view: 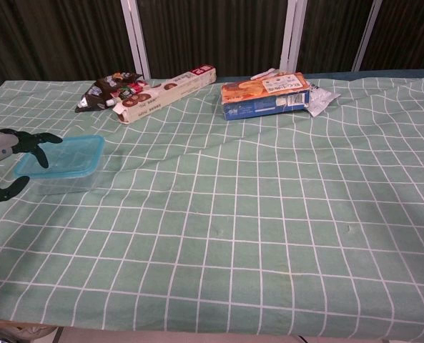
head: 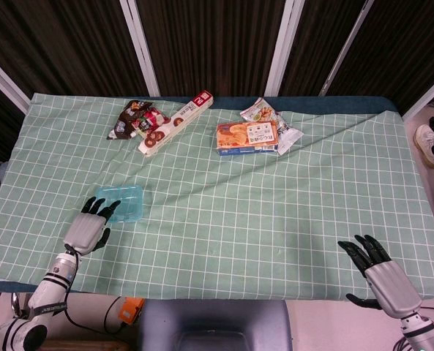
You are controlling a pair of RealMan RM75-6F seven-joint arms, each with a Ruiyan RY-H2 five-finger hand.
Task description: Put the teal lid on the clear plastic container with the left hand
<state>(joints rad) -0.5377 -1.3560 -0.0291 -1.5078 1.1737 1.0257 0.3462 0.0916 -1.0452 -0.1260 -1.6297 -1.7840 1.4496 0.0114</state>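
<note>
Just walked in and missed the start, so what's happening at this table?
The teal lid already sits on the clear plastic container. The left robot hand is open beside it, holding nothing. The right robot hand hovers open at the table's near edge. Snack packs lie at the far side.

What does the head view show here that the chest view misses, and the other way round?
Only the head view shows the right hand, open at the table's near right edge, and a shoe beyond the table. Only the chest view shows the clear plastic container under the teal lid from the side. Both show the left hand, open beside the container, the long box, the orange box and the checked cloth.
</note>
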